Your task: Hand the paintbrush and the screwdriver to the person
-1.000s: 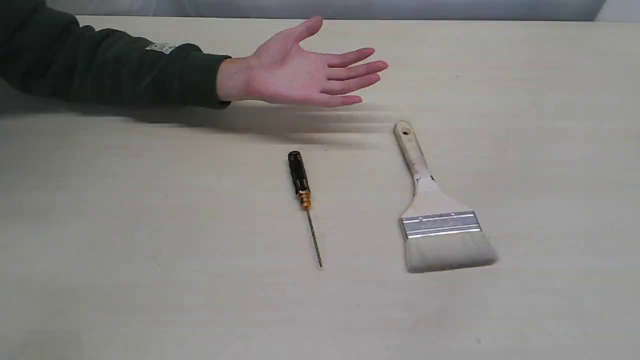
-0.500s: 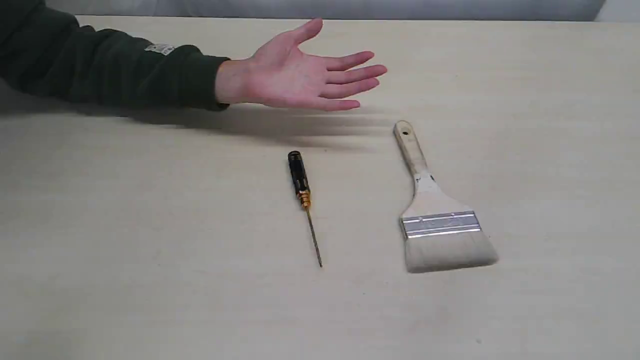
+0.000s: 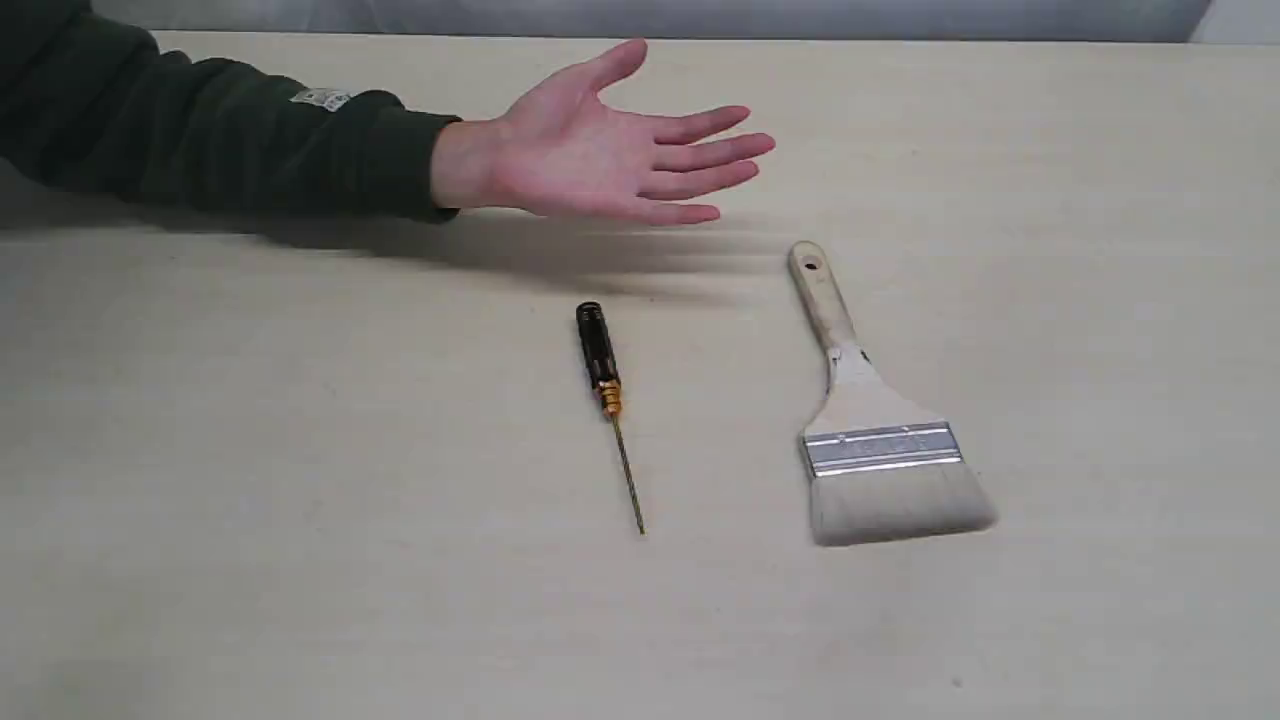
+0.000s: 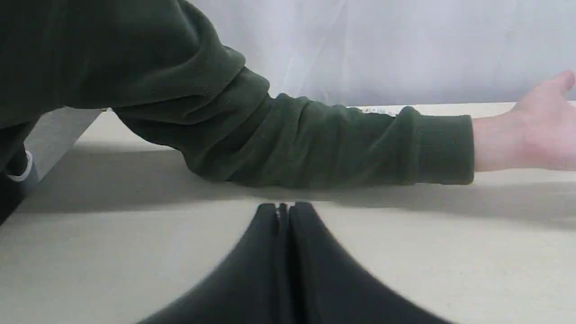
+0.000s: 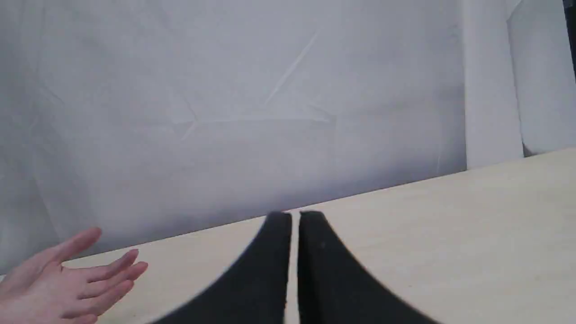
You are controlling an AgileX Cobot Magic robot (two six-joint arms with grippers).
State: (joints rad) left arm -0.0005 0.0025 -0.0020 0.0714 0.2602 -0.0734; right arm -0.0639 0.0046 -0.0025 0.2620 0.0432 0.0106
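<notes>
The paintbrush [image 3: 868, 428] lies flat on the table right of centre, bristles toward the near edge, handle pointing away. Left of it lies the screwdriver [image 3: 605, 390], black handle farthest, thin shaft nearest. Beyond both, the person [image 3: 590, 150] holds an open palm up above the table, dark green sleeve reaching in from the left. No gripper appears in the exterior view. My left gripper [image 4: 283, 208] is shut with nothing in it, well above the table near the person [image 4: 315, 144] and that green sleeve. My right gripper [image 5: 294, 217] is shut and empty, with the person [image 5: 67, 279] off to one side.
The pale wooden table [image 3: 300, 500] runs the full width of the exterior view. A white-grey cloth backdrop [image 5: 270, 90] hangs behind its far edge. The table's side edge [image 4: 67, 130] shows by the person's upper arm in the left wrist view.
The person's hand has shifted very slightly, staying palm up. The paintbrush and screwdriver have not moved.
</notes>
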